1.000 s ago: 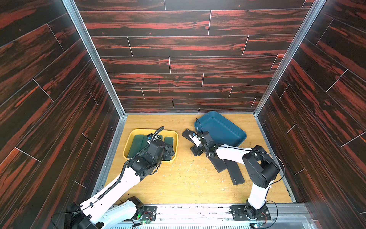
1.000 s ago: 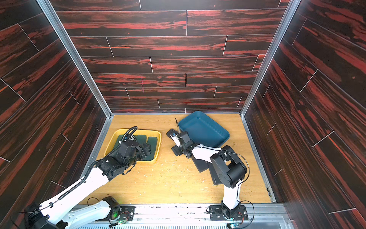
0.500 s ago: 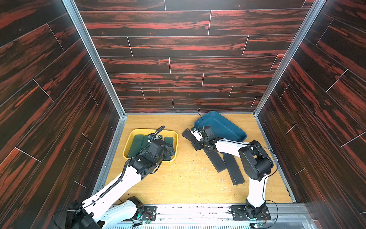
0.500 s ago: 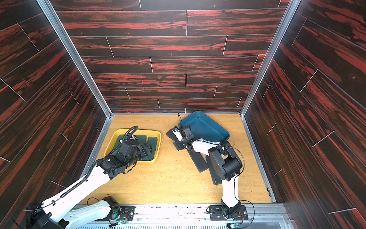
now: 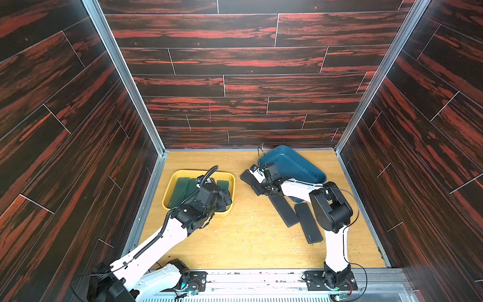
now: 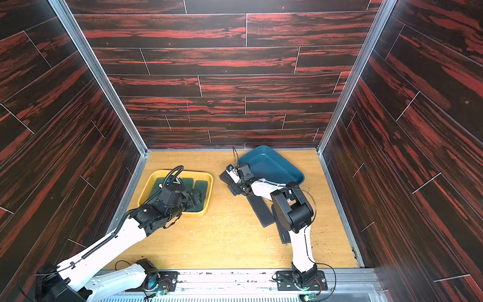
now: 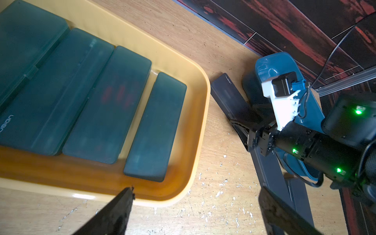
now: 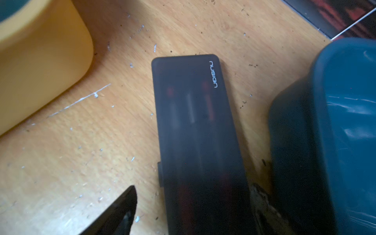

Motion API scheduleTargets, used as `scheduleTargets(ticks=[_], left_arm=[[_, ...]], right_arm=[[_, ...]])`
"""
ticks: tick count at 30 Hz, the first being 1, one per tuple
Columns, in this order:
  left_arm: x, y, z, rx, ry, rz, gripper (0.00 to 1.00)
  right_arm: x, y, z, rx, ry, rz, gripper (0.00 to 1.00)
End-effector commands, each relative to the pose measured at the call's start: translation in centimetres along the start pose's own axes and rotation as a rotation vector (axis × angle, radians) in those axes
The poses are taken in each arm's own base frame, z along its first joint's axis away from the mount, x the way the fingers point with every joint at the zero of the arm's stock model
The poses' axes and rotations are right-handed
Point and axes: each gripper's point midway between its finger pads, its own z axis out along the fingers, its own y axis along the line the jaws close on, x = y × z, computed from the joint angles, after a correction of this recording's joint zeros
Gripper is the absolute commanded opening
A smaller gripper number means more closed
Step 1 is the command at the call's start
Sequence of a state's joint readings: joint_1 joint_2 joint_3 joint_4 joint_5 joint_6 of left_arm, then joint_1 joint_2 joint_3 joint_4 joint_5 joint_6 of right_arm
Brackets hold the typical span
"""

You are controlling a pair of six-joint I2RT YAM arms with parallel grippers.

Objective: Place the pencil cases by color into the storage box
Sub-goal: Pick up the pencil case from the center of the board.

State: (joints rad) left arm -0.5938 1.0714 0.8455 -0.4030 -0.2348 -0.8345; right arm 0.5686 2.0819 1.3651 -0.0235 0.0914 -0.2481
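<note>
Right gripper (image 8: 194, 193) is held wide astride the black pencil case (image 8: 195, 122) on the desk (image 8: 81, 152), just beside the blue storage box (image 8: 345, 101), which still lies flat.

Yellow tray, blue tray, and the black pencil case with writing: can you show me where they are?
yellow tray (image 5: 188, 171), in a top view, on its far rim.
blue tray (image 5: 295, 167), in a top view, on its bare inside.
black pencil case (image 8: 195, 122), right wrist view, middle of its lid.

Left arm (image 5: 167, 235) and right arm (image 5: 335, 245): white tubes, chunky black joints. Ribbed black hose (image 5: 210, 171) on the left, green LEDs (image 7: 294, 150) on the right.
</note>
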Motion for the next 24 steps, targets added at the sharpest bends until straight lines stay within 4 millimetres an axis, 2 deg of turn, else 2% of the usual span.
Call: scheduleTargets(ticks=[1,12,24], left_arm=[[-0.8,-0.4,-0.3,0.008,-0.016,-0.002,0.97],[-0.8,-0.5,-0.2,0.010,-0.010,-0.003,0.97],[-0.7,-0.1,-0.6,0.014,-0.018,0.000,0.97]], right_arm=[[1.6,0.2,1.5,-0.049,0.055,0.001,0.87],[2.0,0.8,3.8,-0.132,0.118,0.002,0.87],[3.2,1.9,5.1,-0.216,0.236,0.049,0.84]])
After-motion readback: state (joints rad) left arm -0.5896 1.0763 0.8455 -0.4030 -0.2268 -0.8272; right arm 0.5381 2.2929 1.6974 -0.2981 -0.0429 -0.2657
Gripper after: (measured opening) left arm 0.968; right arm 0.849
